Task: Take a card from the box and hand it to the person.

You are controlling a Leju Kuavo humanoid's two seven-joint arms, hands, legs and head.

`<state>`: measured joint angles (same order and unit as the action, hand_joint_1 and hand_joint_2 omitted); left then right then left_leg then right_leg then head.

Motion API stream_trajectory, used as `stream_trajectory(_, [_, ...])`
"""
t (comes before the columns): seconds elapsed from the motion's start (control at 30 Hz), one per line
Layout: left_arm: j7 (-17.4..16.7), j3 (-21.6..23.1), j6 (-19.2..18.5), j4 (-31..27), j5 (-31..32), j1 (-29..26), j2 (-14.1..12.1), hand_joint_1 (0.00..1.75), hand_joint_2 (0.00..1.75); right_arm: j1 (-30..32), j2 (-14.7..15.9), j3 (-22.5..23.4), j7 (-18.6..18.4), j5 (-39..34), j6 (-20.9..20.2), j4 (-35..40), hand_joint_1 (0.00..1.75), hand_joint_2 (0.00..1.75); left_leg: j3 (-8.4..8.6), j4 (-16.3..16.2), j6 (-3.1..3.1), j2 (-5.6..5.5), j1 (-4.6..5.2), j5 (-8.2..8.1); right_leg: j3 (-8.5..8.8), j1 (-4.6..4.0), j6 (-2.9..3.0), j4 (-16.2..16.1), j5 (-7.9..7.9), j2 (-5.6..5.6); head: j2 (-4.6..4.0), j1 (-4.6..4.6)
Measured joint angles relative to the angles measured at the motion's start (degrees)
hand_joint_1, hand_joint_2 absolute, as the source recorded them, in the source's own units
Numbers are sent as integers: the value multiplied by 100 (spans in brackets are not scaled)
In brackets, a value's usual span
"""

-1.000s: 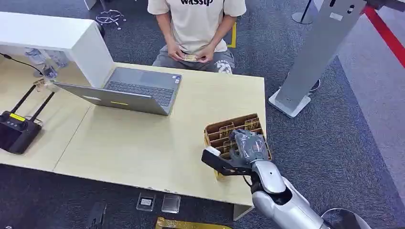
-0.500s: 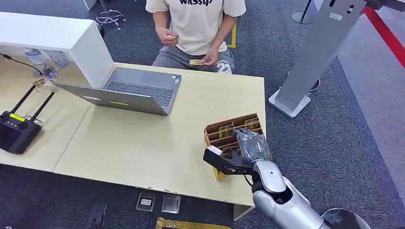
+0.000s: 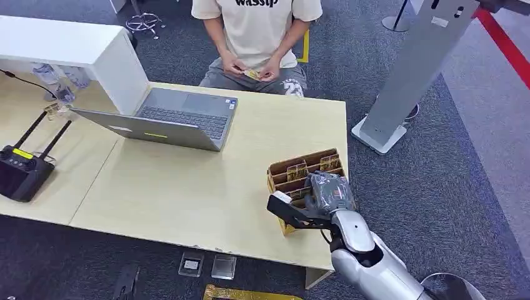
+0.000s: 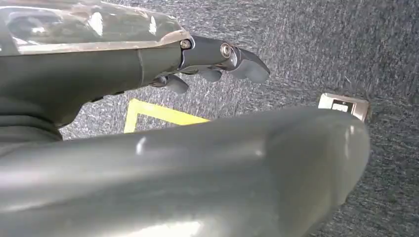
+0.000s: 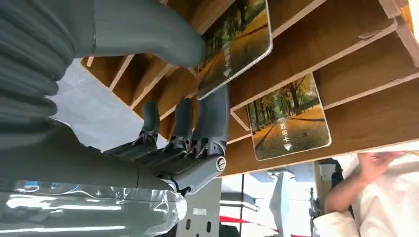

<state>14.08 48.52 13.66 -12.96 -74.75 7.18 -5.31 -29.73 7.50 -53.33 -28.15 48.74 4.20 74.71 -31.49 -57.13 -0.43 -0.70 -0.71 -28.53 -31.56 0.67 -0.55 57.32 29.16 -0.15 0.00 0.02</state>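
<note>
A brown slotted wooden box point(image 3: 282, 172) stands near the table's right front corner, with picture cards upright in its slots. My right hand point(image 3: 328, 191) reaches down into it. In the right wrist view my right hand point(image 5: 163, 123) pinches a card point(image 5: 238, 45) showing autumn trees between thumb and fingers, the card still in its slot. A second card point(image 5: 289, 118) sits in the neighbouring slot. The person point(image 3: 256, 25) sits across the table, holding a small card point(image 3: 252, 74) in both hands. My left hand point(image 4: 207, 57) hangs over the carpet, fingers apart, holding nothing.
An open grey laptop point(image 3: 172, 119) lies at the table's far middle. A black controller with antennas point(image 3: 22, 170) sits at the left edge and a white shelf point(image 3: 69, 47) at the far left. A grey stand point(image 3: 409, 75) rises on the carpet to the right.
My right hand has settled slightly deeper into the box. The person raised one hand half a second ago and has brought it back to the lap.
</note>
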Motion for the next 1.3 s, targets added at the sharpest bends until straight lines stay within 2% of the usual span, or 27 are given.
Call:
stream_trajectory(0.03, [0,0,-4,0,-2,-1,0,0,0,-8,0,0,2,-2,0,-4,117,175,0,0,0,0,0,0,0,0,0,0,0,0,0,-2])
stream_trajectory(0.07, [0,0,-7,0,-6,-1,0,0,0,-15,0,0,4,-2,0,-9,129,175,-1,0,0,0,0,0,0,0,0,0,0,0,0,-2])
stream_trajectory(0.13, [-2,0,-7,0,-7,0,0,0,0,-17,0,0,7,-11,0,-17,129,175,-1,0,0,0,0,0,-1,0,0,0,0,0,0,-2])
stream_trajectory(0.17, [0,0,-7,0,-7,-1,0,0,0,-17,0,0,11,-13,0,-24,134,175,-2,0,0,0,0,0,-1,0,0,0,0,0,0,0])
stream_trajectory(0.33, [-2,0,-2,0,-15,-2,0,0,0,-18,0,0,44,-22,2,-39,134,175,0,0,0,0,0,0,0,0,0,0,0,0,0,0])
stream_trajectory(0.6, [-2,0,7,0,-15,-3,0,0,0,-19,0,0,48,-70,4,-39,147,175,1,0,-1,0,0,1,1,0,0,0,0,0,0,0])
stream_trajectory(0.7, [0,0,-13,0,-13,-3,0,0,0,-19,0,0,48,-72,7,-39,145,175,1,0,-1,0,0,1,0,0,0,0,0,0,0,0])
stream_trajectory(0.73, [0,0,-13,0,-13,-2,0,0,175,-19,0,0,48,-72,9,-39,145,175,1,0,-1,0,0,1,1,0,0,0,0,0,0,-2])
stream_trajectory(1.13, [39,7,-81,0,61,-18,0,0,175,-19,2,4,-22,-81,50,-35,147,175,1,0,-1,0,0,1,0,0,0,0,0,0,0,-2])
stream_trajectory(1.3, [74,4,-63,2,-24,-69,-2,0,175,-21,72,114,-303,-79,142,203,147,175,2,0,-1,0,0,1,0,0,0,0,0,0,0,-2])
